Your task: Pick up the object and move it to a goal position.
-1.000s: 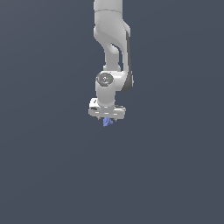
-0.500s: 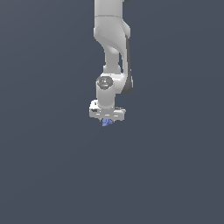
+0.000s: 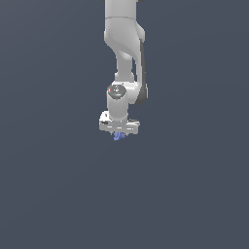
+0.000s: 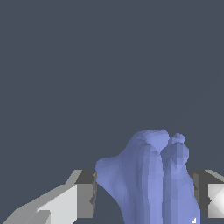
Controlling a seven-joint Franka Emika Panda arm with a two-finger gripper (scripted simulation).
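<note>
The end effector (image 3: 119,135) points straight down, pinching the periwinkle-blue object (image 3: 118,136) — the lumpy thing sits between both fingers (image 4: 85,194), touching each.

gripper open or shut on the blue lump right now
Shut on it. In the wrist view the blue object fills the gap between both fingers; outside, it pokes out under the gripper.

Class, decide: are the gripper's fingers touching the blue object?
Touching. In the wrist view, the blue object fills the space between both fingers, meeting each pad with no gap.
</note>
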